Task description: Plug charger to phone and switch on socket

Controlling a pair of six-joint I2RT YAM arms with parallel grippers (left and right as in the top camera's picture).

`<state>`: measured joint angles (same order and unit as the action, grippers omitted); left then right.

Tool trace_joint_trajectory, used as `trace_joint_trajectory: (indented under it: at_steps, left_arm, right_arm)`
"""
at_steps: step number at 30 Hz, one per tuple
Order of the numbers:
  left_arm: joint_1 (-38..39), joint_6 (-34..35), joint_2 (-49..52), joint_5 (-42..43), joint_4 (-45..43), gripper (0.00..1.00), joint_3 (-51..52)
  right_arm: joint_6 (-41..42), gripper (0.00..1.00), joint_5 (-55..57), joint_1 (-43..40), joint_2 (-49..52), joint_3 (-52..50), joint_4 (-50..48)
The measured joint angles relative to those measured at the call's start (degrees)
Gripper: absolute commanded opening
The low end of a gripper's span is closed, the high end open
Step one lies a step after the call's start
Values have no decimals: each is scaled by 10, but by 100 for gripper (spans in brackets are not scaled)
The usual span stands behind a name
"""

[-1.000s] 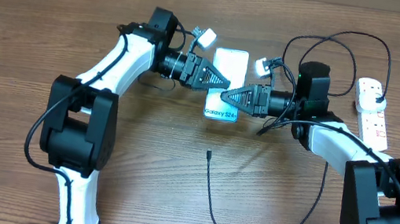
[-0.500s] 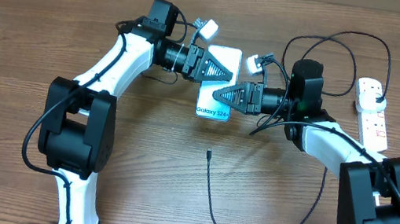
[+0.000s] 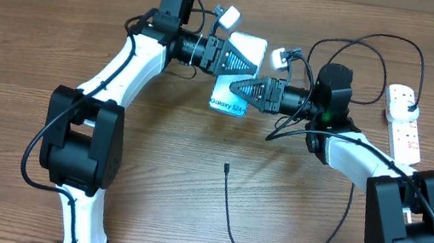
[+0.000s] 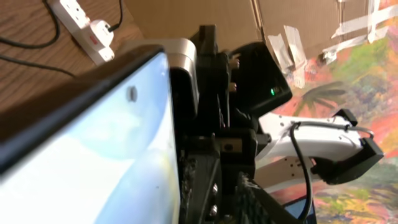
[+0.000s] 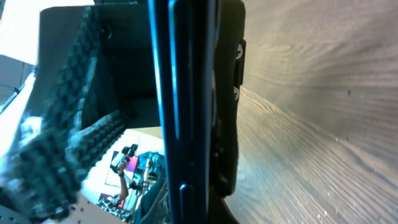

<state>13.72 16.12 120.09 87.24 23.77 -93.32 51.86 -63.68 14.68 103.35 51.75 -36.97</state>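
Note:
The phone, its cyan screen lit with dark text at its near edge, is held tilted above the table by my right gripper. My left gripper is partly open at its far part. My right gripper is shut on its right side. The left wrist view shows the bright screen close up, and the right wrist view shows the phone's dark side edge. The charger's connector tip lies loose on the table, and its thin black cable curves down and right. The white socket lies at the far right.
The black cable loops behind my right arm near the socket. The thick white cord leaves the strip toward the right edge. A brown cardboard wall stands behind the table.
My right gripper has carried the phone up and to the left, away from the table centre, and it is now more tilted. The cable tip has not moved.

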Motion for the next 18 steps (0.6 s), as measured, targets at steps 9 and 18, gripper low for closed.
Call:
trace_joint_trajectory:
  at_steps: [9, 18]
  left_arm:
    - [-3, 84, -3, -1, -57, 41, 0]
    - [-2, 95, -10, -9, -62, 41, 0]
  right_arm:
    - [9, 4, 6, -7, 0, 0, -17]
    - [8, 4, -21, -22, 0, 0, -20]
